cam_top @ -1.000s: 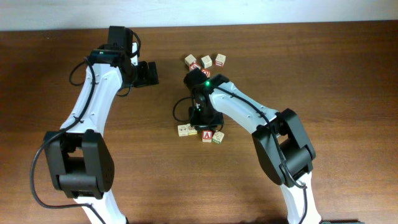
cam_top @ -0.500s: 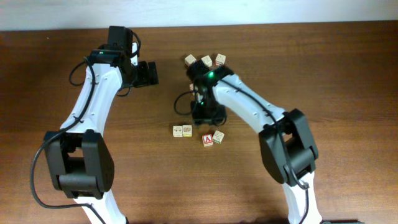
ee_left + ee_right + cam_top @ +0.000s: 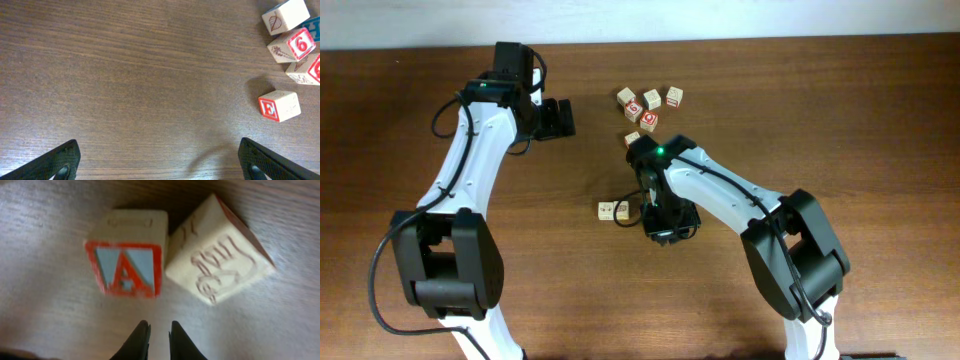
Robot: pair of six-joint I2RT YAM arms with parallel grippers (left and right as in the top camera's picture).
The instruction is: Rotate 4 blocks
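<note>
In the right wrist view the red-bordered "A" block (image 3: 127, 255) lies flat on the table, touching a cream block (image 3: 217, 255) turned at an angle, with embossed print on top. My right gripper (image 3: 159, 330) hovers just short of them, fingers nearly together and nothing between them. Seen from overhead, the right gripper (image 3: 667, 218) covers those two blocks. Two more cream blocks (image 3: 606, 210) (image 3: 622, 209) sit side by side just to its left. My left gripper (image 3: 558, 118) waits at the back left, wide open (image 3: 160, 167) over bare wood.
A cluster of similar cubes (image 3: 650, 105) with red marks lies at the back centre. The left wrist view shows them at its right edge: an "E" cube (image 3: 279, 105), a "6" cube (image 3: 292, 45) and a leaf-print cube (image 3: 285, 16).
My right gripper has moved toward the front of the table, from behind the four blocks to over the "A" block and its neighbour, and its jaws have narrowed. The left arm has not moved.
</note>
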